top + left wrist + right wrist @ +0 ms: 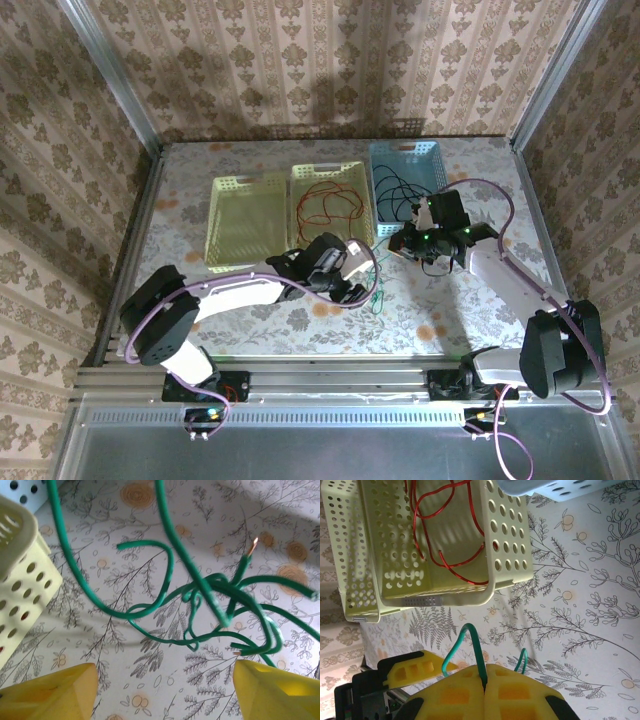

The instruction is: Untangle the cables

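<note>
Warm, dimmish overhead light casts soft shadows on the table (430, 315), and the near green cables (165, 510) look slightly blurred, perhaps from closeness.

- Thin green plastic-sheathed wires (212, 580): glossy, smooth; bare coppery metal at one cut end.
- Pale yellow perforated plastic basket (510, 555): smooth, faint sheen.
- Floral-printed table covering (150, 680): matt, flat.
- Silver metal frame rails (340, 380): dull sheen.

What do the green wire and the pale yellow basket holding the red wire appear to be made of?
The green wire: probably glossy plastic insulation over copper, since a bare coppery tip glints at one cut end. The pale yellow basket: likely moulded plastic, smooth and slightly shiny, its walls pierced by regular round holes.
</note>
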`<state>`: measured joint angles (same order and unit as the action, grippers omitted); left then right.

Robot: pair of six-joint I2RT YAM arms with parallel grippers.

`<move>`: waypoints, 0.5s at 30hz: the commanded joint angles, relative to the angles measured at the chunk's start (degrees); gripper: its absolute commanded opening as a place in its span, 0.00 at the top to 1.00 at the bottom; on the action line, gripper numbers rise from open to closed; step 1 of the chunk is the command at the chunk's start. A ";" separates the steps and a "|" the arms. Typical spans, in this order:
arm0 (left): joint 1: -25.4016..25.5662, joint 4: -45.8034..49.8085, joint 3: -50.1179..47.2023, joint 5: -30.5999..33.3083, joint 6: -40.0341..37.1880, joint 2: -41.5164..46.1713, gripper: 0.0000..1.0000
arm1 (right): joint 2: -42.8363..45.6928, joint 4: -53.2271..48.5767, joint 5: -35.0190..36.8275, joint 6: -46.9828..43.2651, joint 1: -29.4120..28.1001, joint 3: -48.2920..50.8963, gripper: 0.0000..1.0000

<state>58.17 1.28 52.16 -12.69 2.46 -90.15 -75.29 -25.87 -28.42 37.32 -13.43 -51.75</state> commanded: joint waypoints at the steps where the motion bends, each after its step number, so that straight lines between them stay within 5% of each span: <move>1: 1.13 -2.59 1.71 -2.66 -2.71 -0.07 0.27 | -0.35 1.97 -1.95 2.98 0.20 0.26 1.00; 11: 0.30 -3.16 3.01 -5.24 -2.41 -1.96 0.27 | -0.91 6.66 2.91 9.55 -2.69 -0.24 1.00; 13: -0.12 -4.77 2.64 -3.82 -1.35 -2.89 0.34 | -0.96 7.26 2.69 10.24 -3.39 -0.39 1.00; 15: -0.58 -6.42 2.21 -3.16 -0.45 -3.74 0.54 | -0.71 7.53 2.49 10.76 -3.61 -0.11 1.00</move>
<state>58.41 -2.52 53.89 -16.29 1.30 -92.18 -75.92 -19.70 -26.79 45.87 -16.51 -51.29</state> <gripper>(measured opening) 0.549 0.058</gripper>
